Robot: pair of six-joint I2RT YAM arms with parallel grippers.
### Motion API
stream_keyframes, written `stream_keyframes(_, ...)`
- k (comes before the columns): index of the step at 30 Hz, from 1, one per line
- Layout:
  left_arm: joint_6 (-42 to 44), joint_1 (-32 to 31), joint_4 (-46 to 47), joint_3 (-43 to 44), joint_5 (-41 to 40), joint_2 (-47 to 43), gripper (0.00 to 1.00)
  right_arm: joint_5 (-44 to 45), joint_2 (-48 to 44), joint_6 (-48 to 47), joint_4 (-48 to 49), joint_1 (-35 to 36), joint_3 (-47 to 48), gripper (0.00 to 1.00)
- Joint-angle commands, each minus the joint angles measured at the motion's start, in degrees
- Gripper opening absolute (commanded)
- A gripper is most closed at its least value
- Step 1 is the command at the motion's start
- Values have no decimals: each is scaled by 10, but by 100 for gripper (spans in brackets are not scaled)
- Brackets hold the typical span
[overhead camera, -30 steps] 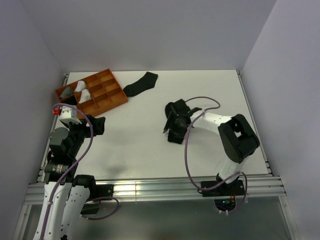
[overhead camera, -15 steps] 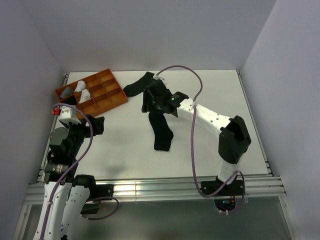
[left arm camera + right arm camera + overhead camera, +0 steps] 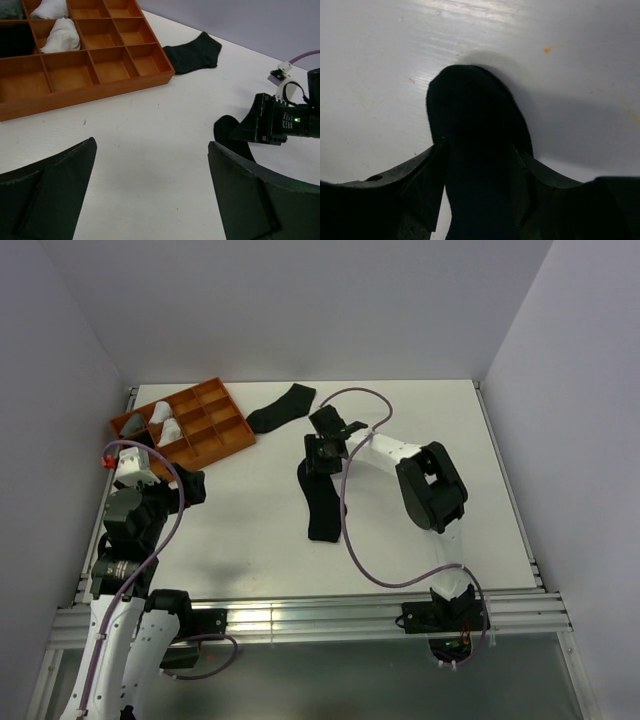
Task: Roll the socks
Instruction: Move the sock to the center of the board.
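Observation:
A long black sock lies flat on the white table, stretched toward the near edge. My right gripper is low over its far end. In the right wrist view the fingers press in on both sides of that sock, whose rounded end sticks out past the gripper. A second black sock lies flat near the back, also seen in the left wrist view. My left gripper is open and empty at the left, far from both socks.
An orange compartment tray stands at the back left. It holds white rolled socks and dark ones in its far-left cells. The left wrist view shows the tray and my right gripper. Walls enclose the table.
My right gripper carried the black sock from the table's middle toward the left, stretched it out, then lowered its far end onto the table. The left arm barely moved.

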Motion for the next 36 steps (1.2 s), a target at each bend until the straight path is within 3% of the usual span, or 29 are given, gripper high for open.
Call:
stream_keyframes(1,-22,-1,-2,6,-50,2,100,-26,-3,16,50,-41,-18,56)
stream_keyframes(9,-25,-1,-3,6,-47,5,99,-16,-49,65,94,-113,-142,56)
stream_keyframes(17,-31,-1,-3,6,-42,7,100,-4,-155,53,111,-129,-233,56)
stream_keyframes(25,-56,-1,-20,21,-44,15,100,64,-306,-44,112,-51,-282,63)
stream_keyframes(36,-50,-1,-14,17,-39,8,100,115,-243,-112,114,8,-302,61)
